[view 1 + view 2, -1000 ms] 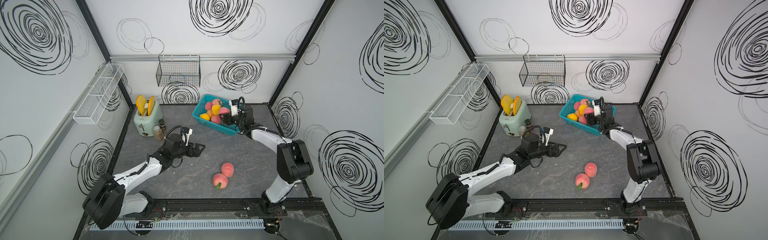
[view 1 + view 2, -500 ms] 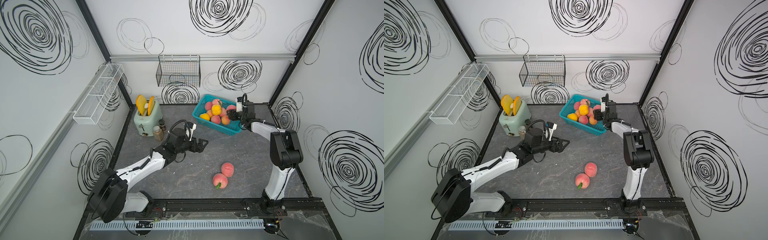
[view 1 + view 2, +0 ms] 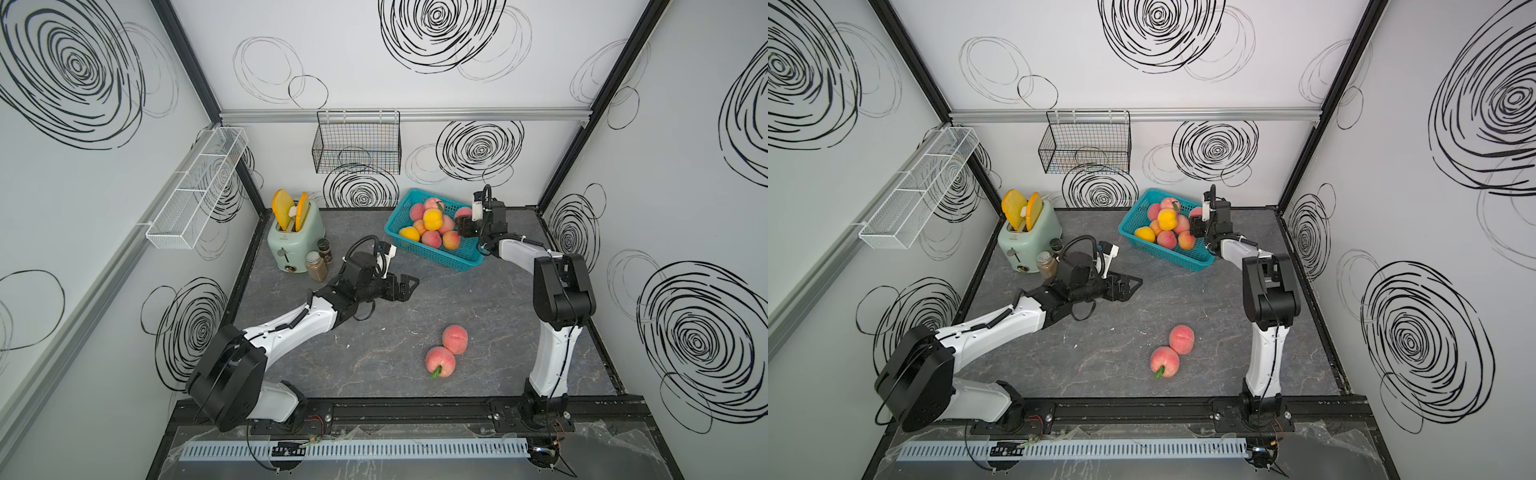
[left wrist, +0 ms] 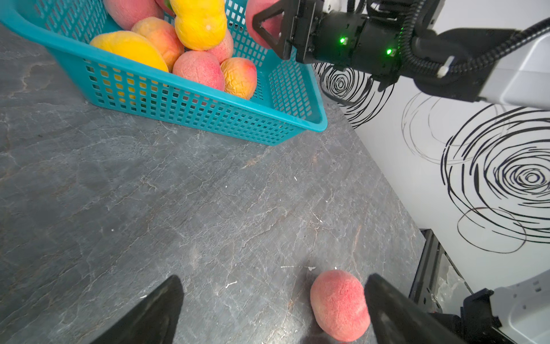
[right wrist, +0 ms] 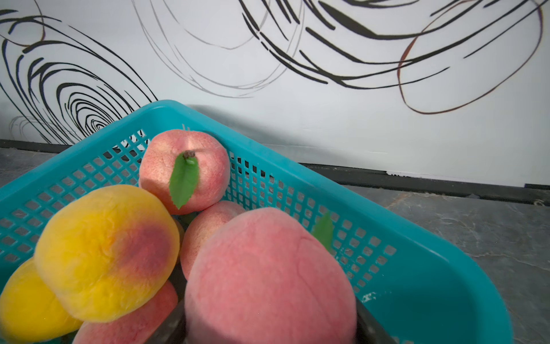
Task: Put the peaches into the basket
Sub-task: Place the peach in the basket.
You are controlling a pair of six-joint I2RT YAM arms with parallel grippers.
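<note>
The right fingers [image 4: 288, 32] are closed on a pink peach [image 5: 268, 277], held just over the heaped peaches [image 3: 432, 239] in the turquoise basket [image 3: 432, 254]. The release step is in hand, so part these fingers low enough that the fruit settles and does not roll over the rim. The left fingers [image 4: 157, 312] stand wide open and empty above the counter [image 3: 332, 353]; two pink peaches [image 3: 455, 339] lie on it beyond their tips, touching each other, and call for the next pickup.

1. You are looking at a robot test booth, not a home: white panel walls [image 3: 353, 95] scribbled with black swirls, held by black frame posts [image 3: 187, 62].
2. Robot arms [image 3: 291, 328] stand bolted to a front rail [image 3: 415, 409].
3. Kitchen props dress it: a toaster [image 3: 295, 245], spice jars [image 3: 316, 268] and a wire basket [image 3: 357, 145].
</note>
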